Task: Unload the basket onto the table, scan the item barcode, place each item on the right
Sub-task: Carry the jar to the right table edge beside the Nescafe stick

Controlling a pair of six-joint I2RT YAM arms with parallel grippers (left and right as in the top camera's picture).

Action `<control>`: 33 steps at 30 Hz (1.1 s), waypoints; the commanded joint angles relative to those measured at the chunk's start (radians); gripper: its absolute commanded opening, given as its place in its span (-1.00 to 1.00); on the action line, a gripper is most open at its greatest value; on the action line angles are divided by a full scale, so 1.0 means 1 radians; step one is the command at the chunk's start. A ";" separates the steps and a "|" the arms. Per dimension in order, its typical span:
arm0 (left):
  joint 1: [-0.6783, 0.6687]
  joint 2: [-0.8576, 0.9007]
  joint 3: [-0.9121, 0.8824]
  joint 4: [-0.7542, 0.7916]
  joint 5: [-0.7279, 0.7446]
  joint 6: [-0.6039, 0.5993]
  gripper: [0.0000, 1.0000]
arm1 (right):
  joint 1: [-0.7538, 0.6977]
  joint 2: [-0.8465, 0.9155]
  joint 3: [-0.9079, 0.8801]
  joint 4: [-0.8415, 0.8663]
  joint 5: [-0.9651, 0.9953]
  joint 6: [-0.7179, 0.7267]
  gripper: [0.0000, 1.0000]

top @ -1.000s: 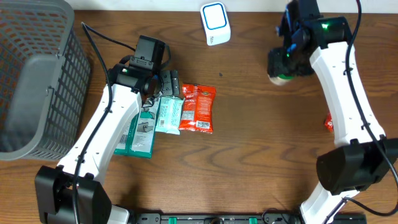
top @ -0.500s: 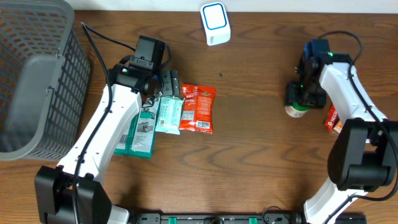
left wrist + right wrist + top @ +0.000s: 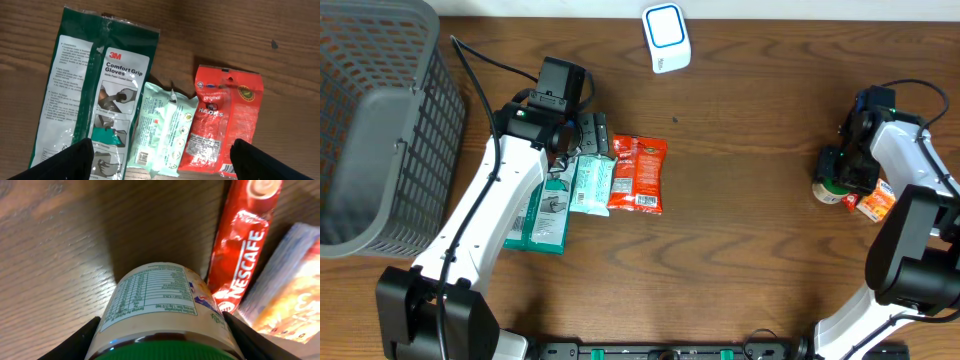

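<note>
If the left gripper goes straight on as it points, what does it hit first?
Probably the pale green pack, lying on the table roughly centred ahead of the open left gripper, with the gloves pack and red packet either side. Depth is unclear.

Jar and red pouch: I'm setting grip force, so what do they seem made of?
Jar: smooth body, plastic or glass, unclear which, wrapped in a printed label; green lid looks plastic. Red pouch: thin glossy plastic film, judging by its crinkles and sheen.
</note>
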 commanded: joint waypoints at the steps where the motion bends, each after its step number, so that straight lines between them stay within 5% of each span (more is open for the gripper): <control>1: 0.003 0.002 -0.003 -0.002 -0.016 -0.009 0.75 | -0.024 -0.005 -0.005 0.012 0.013 0.010 -0.97; 26: 0.003 0.002 -0.003 -0.002 -0.017 -0.009 0.75 | -0.041 -0.005 -0.028 0.030 0.124 0.020 -0.94; 30: 0.003 0.002 -0.003 -0.003 -0.017 -0.009 0.75 | -0.041 -0.005 -0.028 0.029 0.122 0.020 -0.23; 33: 0.003 0.002 -0.003 -0.002 -0.016 -0.009 0.75 | -0.041 -0.005 -0.028 0.029 0.122 0.020 0.54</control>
